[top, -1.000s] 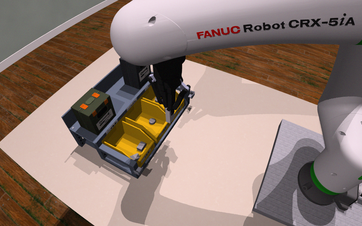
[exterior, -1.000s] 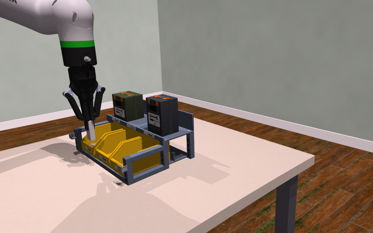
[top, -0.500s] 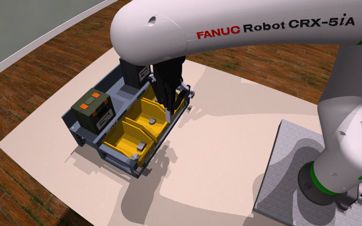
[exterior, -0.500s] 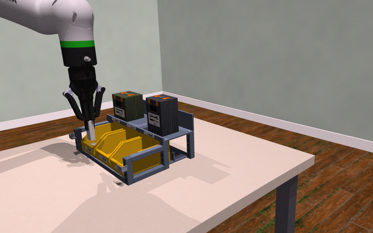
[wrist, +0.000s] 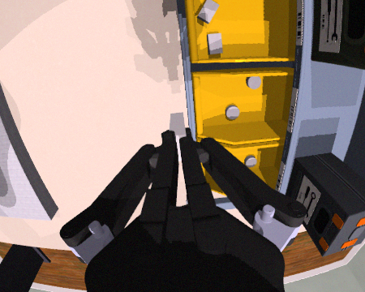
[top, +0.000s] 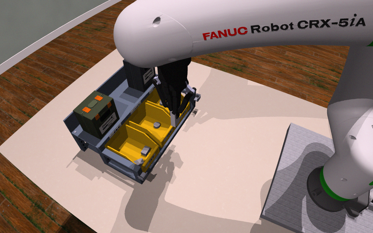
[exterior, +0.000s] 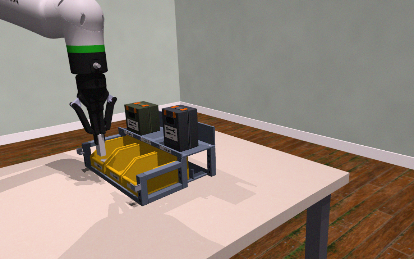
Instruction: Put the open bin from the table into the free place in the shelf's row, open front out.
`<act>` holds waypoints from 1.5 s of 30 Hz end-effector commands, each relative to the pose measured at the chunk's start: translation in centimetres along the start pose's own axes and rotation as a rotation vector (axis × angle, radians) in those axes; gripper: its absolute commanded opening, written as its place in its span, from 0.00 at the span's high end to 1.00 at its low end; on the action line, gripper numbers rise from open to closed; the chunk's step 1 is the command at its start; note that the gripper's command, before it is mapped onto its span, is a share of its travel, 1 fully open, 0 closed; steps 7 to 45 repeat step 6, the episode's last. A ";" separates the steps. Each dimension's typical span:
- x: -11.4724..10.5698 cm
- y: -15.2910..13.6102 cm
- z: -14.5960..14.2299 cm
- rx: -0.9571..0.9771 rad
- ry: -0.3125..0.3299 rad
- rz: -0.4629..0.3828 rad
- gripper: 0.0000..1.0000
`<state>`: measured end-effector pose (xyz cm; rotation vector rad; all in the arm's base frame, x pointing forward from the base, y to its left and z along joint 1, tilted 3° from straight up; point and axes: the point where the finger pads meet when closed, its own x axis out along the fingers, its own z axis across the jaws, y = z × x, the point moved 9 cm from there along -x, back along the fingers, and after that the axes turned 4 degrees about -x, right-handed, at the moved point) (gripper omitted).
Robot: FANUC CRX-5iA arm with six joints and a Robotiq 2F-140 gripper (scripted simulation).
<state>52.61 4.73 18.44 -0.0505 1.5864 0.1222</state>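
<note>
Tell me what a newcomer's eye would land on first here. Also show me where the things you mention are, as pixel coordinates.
Probably the big white arm [top: 153,37] [exterior: 83,19], reaching over the shelf unit with its black gripper [top: 174,116] [exterior: 100,141] [wrist: 178,122] pointing down at the front. Next, the three bright yellow bins side by side below it, then the green case [top: 95,111] [exterior: 141,117] with orange latches on the upper board.

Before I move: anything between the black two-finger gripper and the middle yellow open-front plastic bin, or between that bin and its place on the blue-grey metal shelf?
Nothing visible between gripper and middle bin. That bin already stands on the shelf, between two others. Contact at the fingertips: can't tell.
</note>
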 end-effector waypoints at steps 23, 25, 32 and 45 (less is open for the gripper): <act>0.0 0.0 0.0 0.000 0.000 0.000 1.00; 0.0 0.0 0.0 0.000 0.000 0.000 1.00; 0.0 0.0 0.0 0.000 0.000 0.000 1.00; 0.0 0.0 0.0 0.000 0.000 0.000 1.00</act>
